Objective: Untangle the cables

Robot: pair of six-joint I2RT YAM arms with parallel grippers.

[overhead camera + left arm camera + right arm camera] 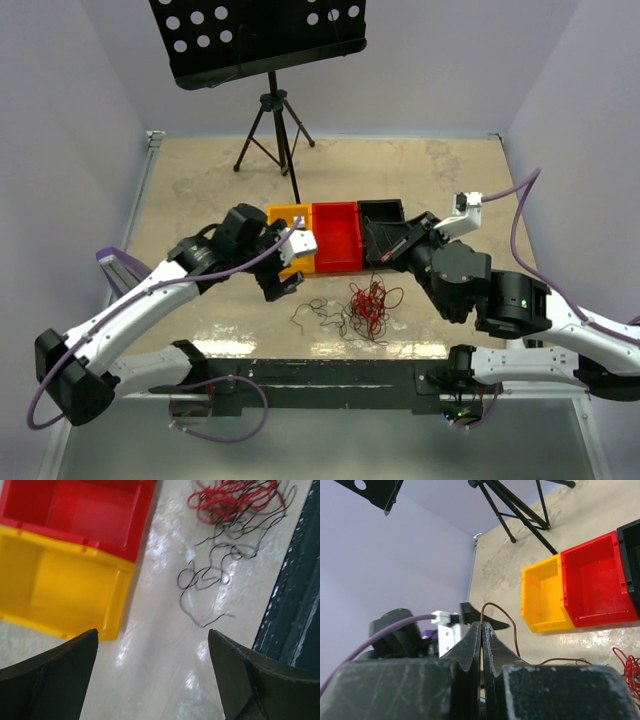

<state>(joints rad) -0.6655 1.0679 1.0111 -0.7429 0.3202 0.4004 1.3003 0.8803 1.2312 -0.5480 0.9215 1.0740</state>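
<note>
The tangled cables (362, 308) lay just in front of the red bin (336, 238), so the right gripper (481, 626), jaws pinching one thin dark strand (493, 604), needed a slow draw away, with the left gripper (152, 637), jaws spread and empty, best pinning the heap

cables (368, 305) | red, black; curly | tangled heap | one strand in right pincer (481, 625)
</note>
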